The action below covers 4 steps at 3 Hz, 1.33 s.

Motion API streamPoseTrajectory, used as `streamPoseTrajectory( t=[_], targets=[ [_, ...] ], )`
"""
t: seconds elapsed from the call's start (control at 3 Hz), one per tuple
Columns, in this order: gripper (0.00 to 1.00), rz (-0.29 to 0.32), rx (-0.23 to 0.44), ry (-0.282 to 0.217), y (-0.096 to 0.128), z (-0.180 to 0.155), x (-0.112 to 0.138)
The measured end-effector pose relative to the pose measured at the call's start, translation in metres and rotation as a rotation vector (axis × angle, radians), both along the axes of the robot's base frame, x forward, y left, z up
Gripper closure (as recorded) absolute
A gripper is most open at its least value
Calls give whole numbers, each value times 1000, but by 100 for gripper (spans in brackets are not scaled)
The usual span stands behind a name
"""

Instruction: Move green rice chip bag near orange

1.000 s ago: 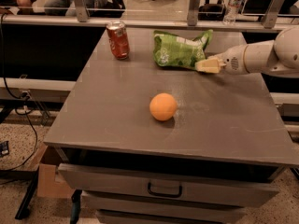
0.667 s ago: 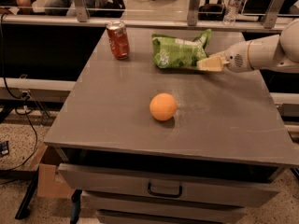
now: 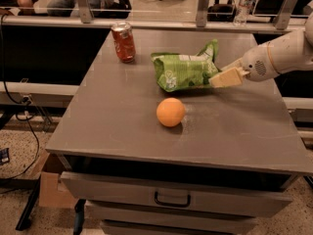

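The green rice chip bag (image 3: 183, 71) is crinkled light-green foil and sits at the middle rear of the grey table (image 3: 122, 126). Its lower edge is a short way behind the orange (image 3: 170, 112). The orange is round and plain and rests near the table's centre. My gripper (image 3: 215, 79) comes in from the right on a white arm (image 3: 279, 55). Its cream fingers (image 3: 229, 76) are closed on the bag's right end. The part of the bag between the fingers is hidden.
A red soda can (image 3: 123, 42) stands upright at the table's rear left. A drawer with a dark handle (image 3: 172, 199) sits below the table front. A railing and a water bottle (image 3: 244, 4) are behind the table. A cardboard box (image 3: 49, 187) lies on the floor at the left.
The gripper has pulled the bag forward and slightly left, from the rear of the table toward the orange. The orange and the can have not moved.
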<state>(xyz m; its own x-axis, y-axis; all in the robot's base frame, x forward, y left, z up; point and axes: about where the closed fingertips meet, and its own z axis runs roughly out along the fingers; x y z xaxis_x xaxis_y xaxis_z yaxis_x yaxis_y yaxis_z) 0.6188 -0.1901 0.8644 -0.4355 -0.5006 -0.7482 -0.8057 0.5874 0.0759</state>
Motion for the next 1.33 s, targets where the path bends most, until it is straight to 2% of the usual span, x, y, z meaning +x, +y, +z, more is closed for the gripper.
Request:
streamPoseTrajectory(
  t=[0.33, 0.67, 1.33],
  targets=[
    [100, 39, -30, 41, 3, -4, -23],
    [86, 51, -44, 71, 3, -8, -32],
    [24, 46, -54, 96, 4, -11, -38]
  ],
)
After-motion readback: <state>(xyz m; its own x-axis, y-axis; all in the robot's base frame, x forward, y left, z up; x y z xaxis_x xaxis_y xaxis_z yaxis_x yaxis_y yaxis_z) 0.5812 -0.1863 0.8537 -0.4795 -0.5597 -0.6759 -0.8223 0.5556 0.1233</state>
